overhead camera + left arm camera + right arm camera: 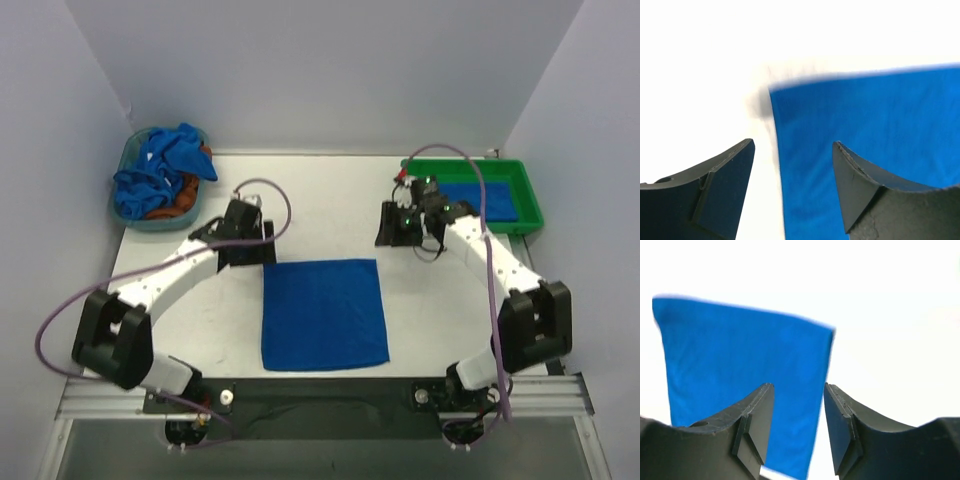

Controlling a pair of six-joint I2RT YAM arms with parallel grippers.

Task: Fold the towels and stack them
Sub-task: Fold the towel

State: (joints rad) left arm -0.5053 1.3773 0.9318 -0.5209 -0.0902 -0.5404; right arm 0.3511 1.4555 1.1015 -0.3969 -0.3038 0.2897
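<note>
One blue towel (323, 313) lies spread flat, nearly square, on the white table in front of both arms. My left gripper (243, 245) hovers at its far left corner. In the left wrist view that gripper (793, 142) is open, the towel's (875, 120) left edge running below the gap and nothing between the fingers. My right gripper (400, 228) hangs beyond the far right corner, apart from the cloth. In the right wrist view it (798, 385) is open and holds nothing, with the towel (735, 355) and its right edge below. Another blue towel (480, 200) lies folded in the green tray (528, 195).
A teal basket (135, 150) at the back left holds a heap of crumpled blue towels (160, 170) and an orange-brown cloth (185, 200). The green tray stands at the back right. White walls close in the table on three sides.
</note>
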